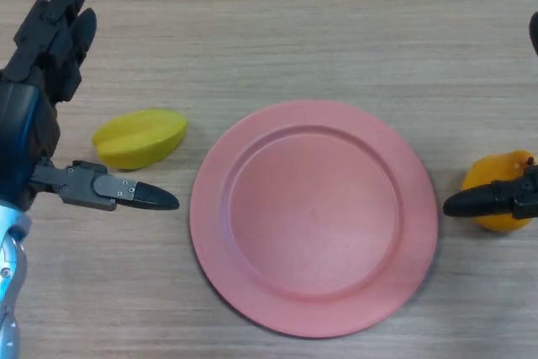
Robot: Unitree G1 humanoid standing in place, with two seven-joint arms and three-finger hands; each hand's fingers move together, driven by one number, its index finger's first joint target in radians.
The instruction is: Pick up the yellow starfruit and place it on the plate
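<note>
Currently the yellow ridged starfruit (139,138) lies on the light wood-grain counter (277,23), at about 9 o'clock from the round pink plate (313,218) and just beside the plate's rim, apart from it. The plate sits mid-counter and carries nothing.

Left hand (34,115), black, enters at the 9 o'clock edge of the head view. Fingers (63,14) extend straight toward 1 o'clock; thumb (126,193) points toward 3 o'clock. Hand is released, grasping nothing. The starfruit lies in the space between thumb and fingers: at 12 o'clock from the thumb, just above it, and at roughly 5 o'clock from the fingertips. Cannot tell whether the thumb touches the fruit; a thin strip of counter appears between them.

Right hand (496,199) shows only partly at the 3 o'clock edge. One dark digit points toward 9 o'clock, its tip near the plate rim. It lies across an orange rounded fruit (496,170). This hand is released.
</note>
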